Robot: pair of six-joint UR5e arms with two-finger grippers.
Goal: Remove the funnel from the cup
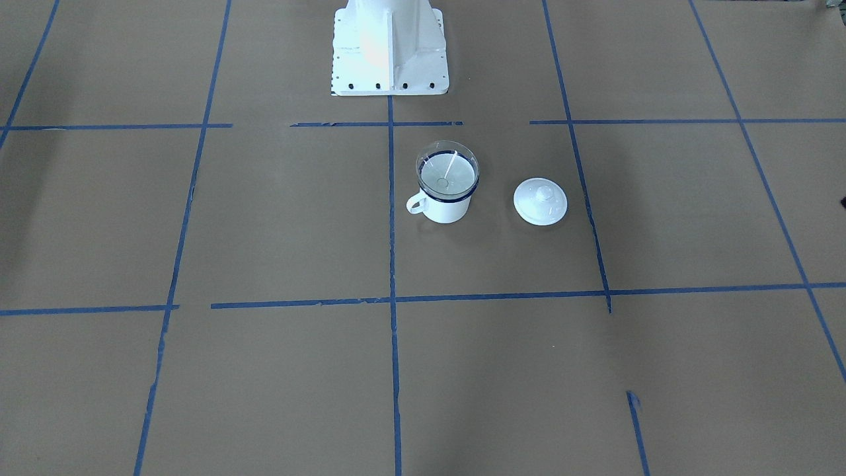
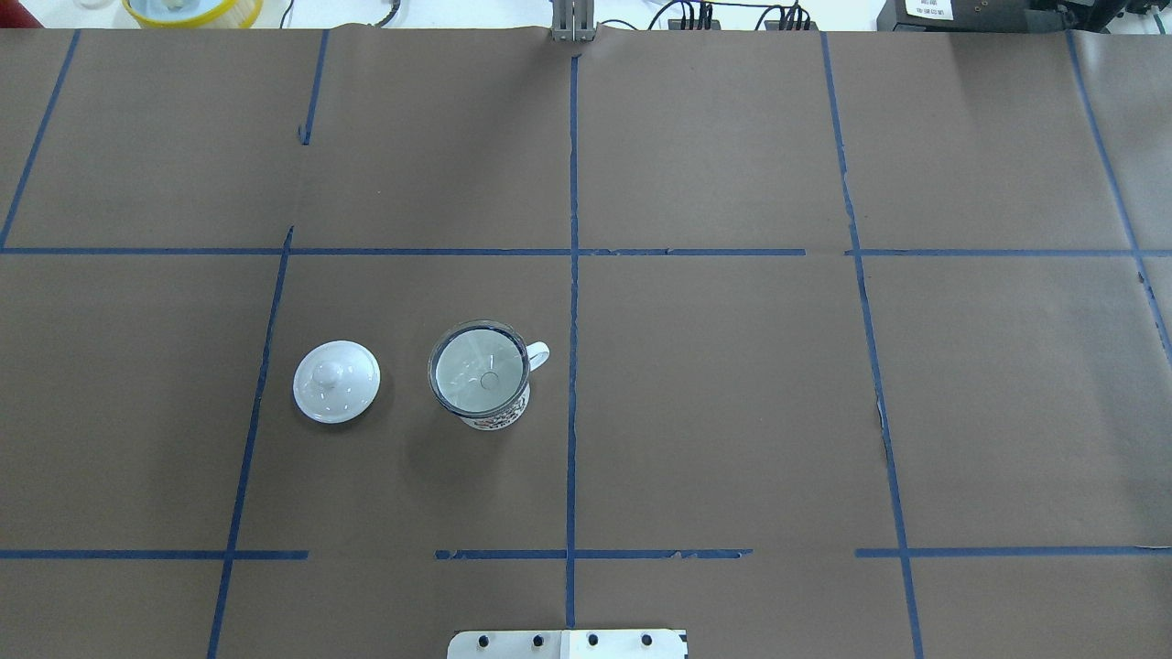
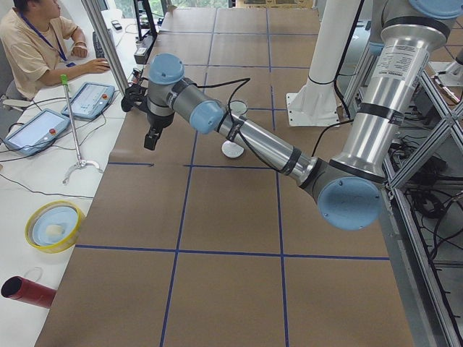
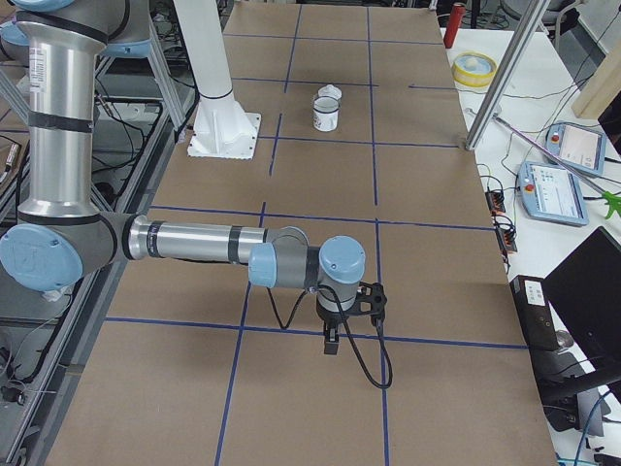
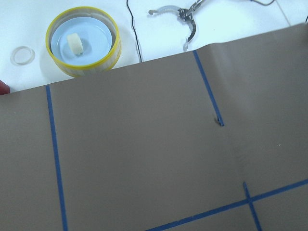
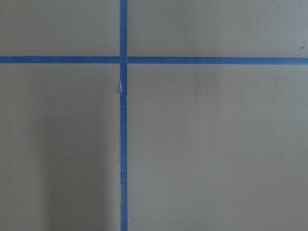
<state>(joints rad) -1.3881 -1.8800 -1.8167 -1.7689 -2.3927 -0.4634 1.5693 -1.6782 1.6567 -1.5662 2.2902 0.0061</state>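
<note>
You'll see the funnel (image 1: 447, 173) seated in the cup (image 1: 448, 207), with a white lid (image 1: 540, 201) just beside it. The left claw (image 3: 150, 140) and right claw (image 4: 331, 344) hang well away; both are empty and the right one is open, but you cannot tell whether the left is open or closed.

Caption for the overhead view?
Clear funnel seated in the blue-rimmed cup; white knobbed lid lies apart beside it.

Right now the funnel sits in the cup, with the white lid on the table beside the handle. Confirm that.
No: the funnel sits in the cup, but the lid lies on the side opposite the handle, as the front-facing view shows.
</note>
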